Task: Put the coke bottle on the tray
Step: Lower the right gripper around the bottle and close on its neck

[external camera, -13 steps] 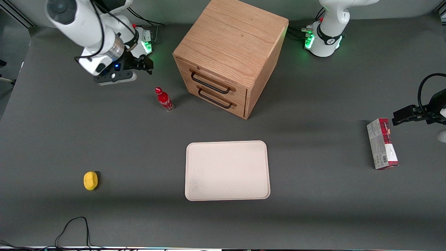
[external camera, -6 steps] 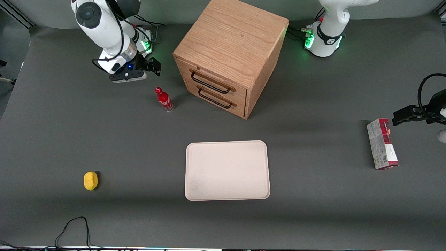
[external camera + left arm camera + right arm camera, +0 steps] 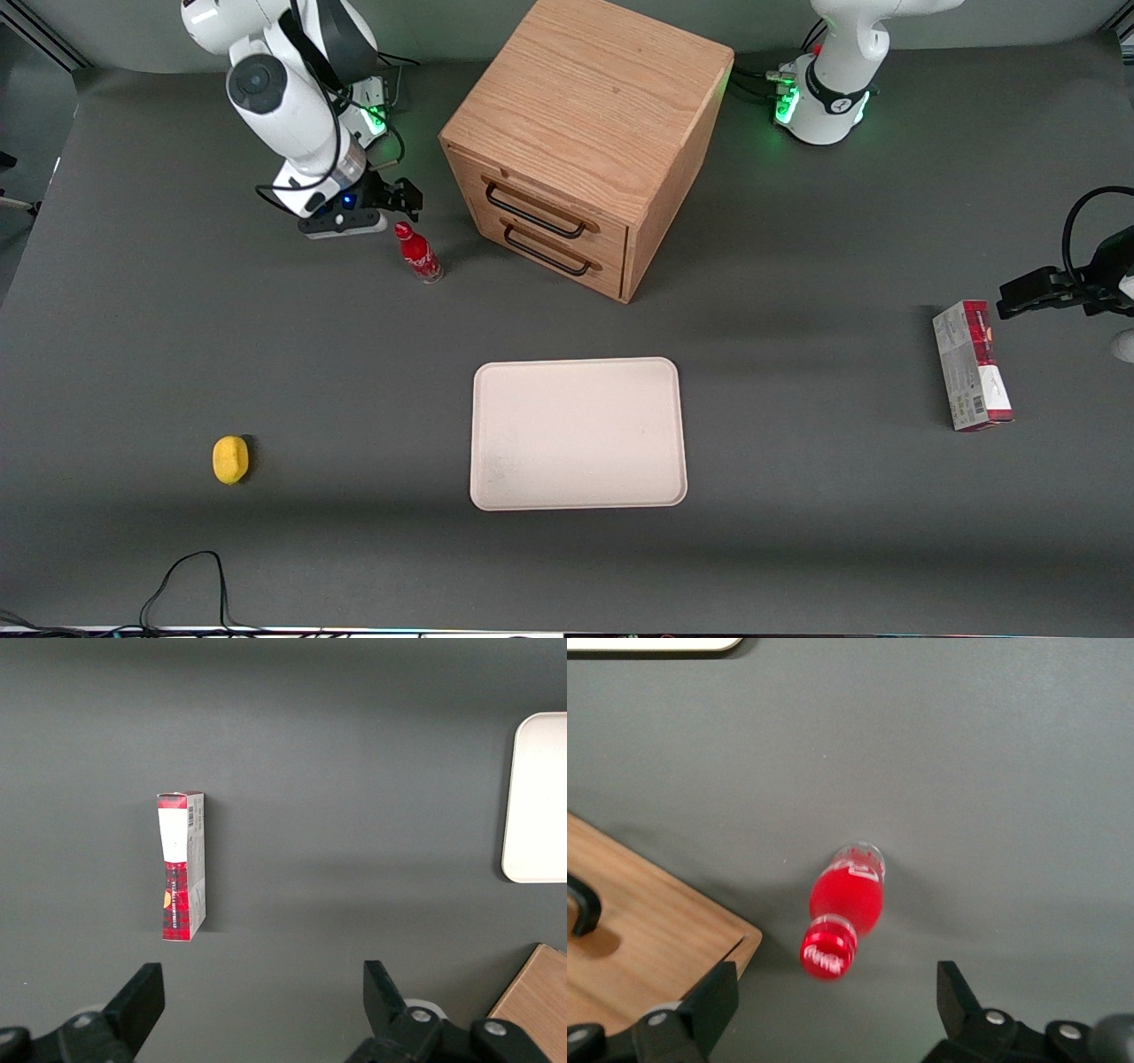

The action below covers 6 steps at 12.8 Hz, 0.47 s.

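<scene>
My gripper (image 3: pixel 394 202) hangs just above the coke bottle's (image 3: pixel 418 252) cap, a touch farther from the front camera than the bottle. Fingers spread wide, nothing between them (wrist view shows both fingertips (image 3: pixel 709 1001) flanking bare table, bottle (image 3: pixel 843 908) apart from them). Bottle stands upright on the table (image 3: pixel 797 496), just beside the wooden drawer cabinet (image 3: pixel 580 142), near its front corner. Tray (image 3: pixel 578 433) sits flat, well apart from the bottle, nearer the front camera. Lemon (image 3: pixel 230 459) toward my end of the table, carton (image 3: pixel 971 365) toward the parked arm's end.
</scene>
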### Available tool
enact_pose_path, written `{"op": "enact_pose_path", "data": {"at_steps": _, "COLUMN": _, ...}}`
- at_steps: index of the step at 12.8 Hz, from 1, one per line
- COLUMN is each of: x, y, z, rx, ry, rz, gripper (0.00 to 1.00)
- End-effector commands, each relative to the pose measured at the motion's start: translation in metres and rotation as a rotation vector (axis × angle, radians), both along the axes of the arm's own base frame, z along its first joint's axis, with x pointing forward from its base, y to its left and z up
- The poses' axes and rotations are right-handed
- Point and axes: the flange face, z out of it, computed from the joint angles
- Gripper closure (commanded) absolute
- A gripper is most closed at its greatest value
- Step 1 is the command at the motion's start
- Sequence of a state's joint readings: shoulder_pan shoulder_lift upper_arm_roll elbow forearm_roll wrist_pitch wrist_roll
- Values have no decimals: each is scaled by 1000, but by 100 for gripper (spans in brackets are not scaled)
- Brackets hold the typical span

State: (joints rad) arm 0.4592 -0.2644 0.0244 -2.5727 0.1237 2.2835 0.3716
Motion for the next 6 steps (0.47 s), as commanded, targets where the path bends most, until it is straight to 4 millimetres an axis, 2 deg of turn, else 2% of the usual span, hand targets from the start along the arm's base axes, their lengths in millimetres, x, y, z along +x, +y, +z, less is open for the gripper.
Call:
{"op": "enact_pose_path", "data": {"at_steps": 1, "x": 5, "y": 15, "z": -20, "rx": 14, "ry": 0, "rz": -25, "gripper": 1}}
{"op": "enact_pose_path", "data": {"at_steps": 2, "x": 1, "y": 27, "z": -27, "rx": 12, "ry": 1, "rz": -23, "gripper": 1}}
{"op": "enact_pose_path", "data": {"at_steps": 3, "x": 1, "y": 30, "z": -29, "rx": 13, "ry": -4, "rz": -28, "gripper": 1}}
{"op": "enact_pose_path", "data": {"at_steps": 6, "x": 1, "y": 29, "z": -31, "rx": 9, "ry": -4, "rz": -22, "gripper": 1}}
